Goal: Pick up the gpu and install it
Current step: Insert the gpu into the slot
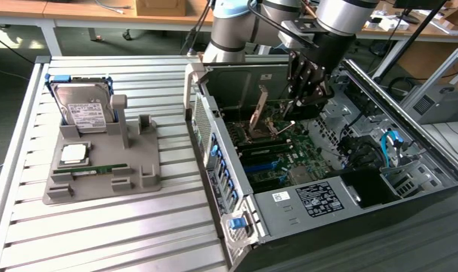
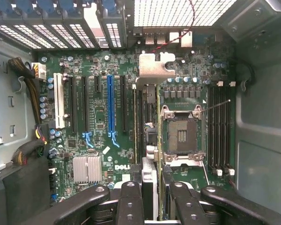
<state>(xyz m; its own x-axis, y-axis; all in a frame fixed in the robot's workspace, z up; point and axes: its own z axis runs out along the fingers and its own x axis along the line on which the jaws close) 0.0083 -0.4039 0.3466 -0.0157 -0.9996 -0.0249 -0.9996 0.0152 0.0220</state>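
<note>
1. At the exterior view's left, a grey holder (image 1: 100, 170) lay on the slatted worktop (image 1: 100, 232). It carried an upright hard drive (image 1: 81, 105), a square chip (image 1: 74, 153) and a narrow green memory stick (image 1: 93, 169). The worktop's near corner was cut off by the frame.
2. To the right of it stood the open computer case (image 1: 319, 187), its motherboard (image 1: 274, 153) partly hidden by the side wall and by the arm (image 1: 289, 22). The arm's upper part ran out of the picture.
3. The claw (image 1: 303, 107) hung inside the case, above the motherboard. From this side its fingers covered only part of what they held. A thin pale strip stood slanted just beside them: the card's bracket.
4. At the exterior view's far right, blue cables (image 1: 391, 144) and a black bay in the case were dim and hard to read.
5. The wrist view settled the grip. The claw (image 2: 153, 187) was mostly closed on the gpu (image 2: 150, 168), which was seen edge-on as a thin line between the inner fingers (image 2: 130, 197).
6. The gpu's silver bracket (image 2: 154, 69) sat at the far end, near the rear grille of the case.
7. The wrist view also laid the board bare: a blue slot (image 2: 110, 108), black slots beside it, a white slot (image 2: 61, 101) and the empty processor socket (image 2: 181, 136). The gpu hung over the board between the slots and the socket. Whether its lower edge touched anything could not be told.
8. The outer links of the claw were cut off at the picture's edge.
</note>
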